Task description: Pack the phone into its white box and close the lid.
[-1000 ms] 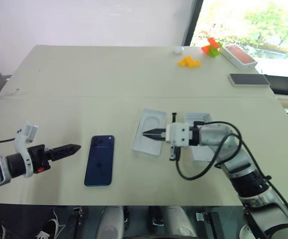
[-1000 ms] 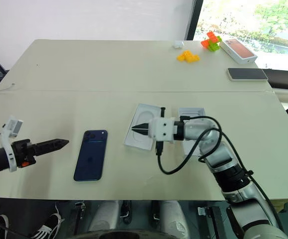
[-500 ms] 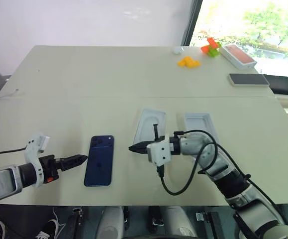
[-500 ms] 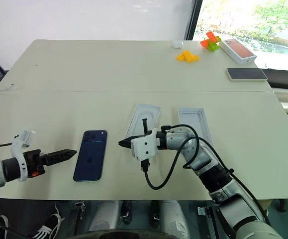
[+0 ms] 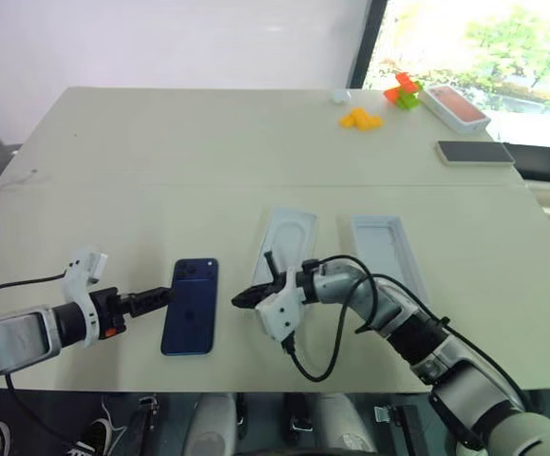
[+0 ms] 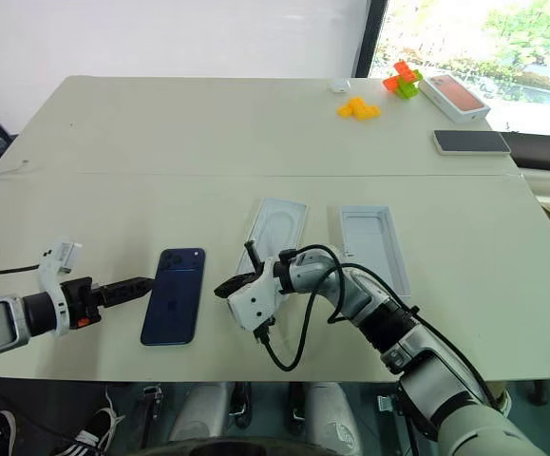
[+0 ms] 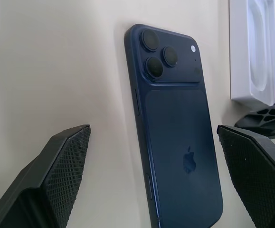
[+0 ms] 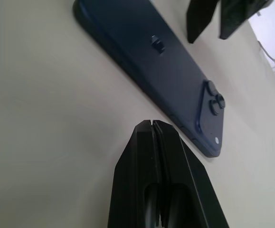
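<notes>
The phone [image 5: 190, 306] lay face down on the desk [image 5: 161, 161], between the two sets of fingers: the left fingers [image 5: 157, 297] spread wide at its edge, the right fingers [image 5: 241, 298] pressed together, empty, just beside it.

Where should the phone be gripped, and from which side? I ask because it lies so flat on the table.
Probably across its width, by the two long edges near the middle. The phone lies flat, back up, so its thin rounded sides are the only hold. The left gripper, open, already faces its left edge, fingers spread to either side. The right gripper, shut, could brace the opposite edge.
</notes>
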Motion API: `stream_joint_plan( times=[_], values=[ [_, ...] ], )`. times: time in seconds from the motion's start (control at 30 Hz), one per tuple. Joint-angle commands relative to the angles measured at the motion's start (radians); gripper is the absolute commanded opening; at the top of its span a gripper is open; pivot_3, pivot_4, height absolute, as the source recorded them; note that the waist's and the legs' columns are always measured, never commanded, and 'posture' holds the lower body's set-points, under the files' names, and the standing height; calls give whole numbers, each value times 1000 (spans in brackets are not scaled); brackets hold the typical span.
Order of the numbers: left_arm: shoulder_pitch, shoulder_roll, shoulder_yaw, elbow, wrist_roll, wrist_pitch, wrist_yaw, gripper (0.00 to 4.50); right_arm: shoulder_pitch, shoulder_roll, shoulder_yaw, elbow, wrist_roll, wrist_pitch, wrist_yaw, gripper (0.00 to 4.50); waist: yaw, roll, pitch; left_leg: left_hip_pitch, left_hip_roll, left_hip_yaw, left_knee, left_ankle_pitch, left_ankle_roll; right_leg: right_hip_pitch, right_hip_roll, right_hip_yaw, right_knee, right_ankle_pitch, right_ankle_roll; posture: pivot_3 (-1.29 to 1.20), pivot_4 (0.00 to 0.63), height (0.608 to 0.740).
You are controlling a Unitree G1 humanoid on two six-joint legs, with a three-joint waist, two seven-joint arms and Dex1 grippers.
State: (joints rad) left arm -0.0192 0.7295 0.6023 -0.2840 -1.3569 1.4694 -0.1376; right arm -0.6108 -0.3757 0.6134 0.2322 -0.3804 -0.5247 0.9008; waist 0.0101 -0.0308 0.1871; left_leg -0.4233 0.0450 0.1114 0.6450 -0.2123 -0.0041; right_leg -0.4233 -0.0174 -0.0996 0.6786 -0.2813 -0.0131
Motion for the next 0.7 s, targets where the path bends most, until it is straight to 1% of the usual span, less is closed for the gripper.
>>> stream_joint_plan(
  times=[0.03, 0.23, 0.43, 0.57, 0.7],
  values=[
    [14, 10, -27, 11, 8, -5, 8, 4500, -33, 5, 7, 19, -53, 6, -23, 57, 0, 0, 0, 0, 0, 0, 0, 0, 0, 0, 0, 0, 0, 0, 0, 0, 150, 737],
    [15, -6, -66, -5, 1, -27, 17, 4500, -46, 20, 12, -7, -108, 38, -52, 57, 2, 1, 0, 1, 0, 0, 0, 0, 0, 1, 0, 0, 0, 0, 0, 0, 150, 737],
    [25, 21, -64, 0, -13, -40, 6, 4500, -29, -17, -32, -49, 32, 82, 45, 57, 1, 1, -1, 2, 0, 0, 0, 0, 0, 2, 0, 0, 0, 0, 0, 0, 150, 737],
    [31, 33, -68, 19, 11, -43, -3, 4500, -31, -29, -11, -42, -1, 64, 33, 57, -3, 1, -1, 2, 0, 0, 0, 0, 0, 2, 0, 0, 0, 0, 0, 0, 150, 737],
    [29, 28, -85, 29, 24, -47, -1, 4500, -14, 2, 23, -48, -53, 72, -2, 57, -5, 1, -1, 2, 0, 0, -1, 0, 0, 2, 0, 0, 0, 0, -1, 0, 150, 737]
  ],
)
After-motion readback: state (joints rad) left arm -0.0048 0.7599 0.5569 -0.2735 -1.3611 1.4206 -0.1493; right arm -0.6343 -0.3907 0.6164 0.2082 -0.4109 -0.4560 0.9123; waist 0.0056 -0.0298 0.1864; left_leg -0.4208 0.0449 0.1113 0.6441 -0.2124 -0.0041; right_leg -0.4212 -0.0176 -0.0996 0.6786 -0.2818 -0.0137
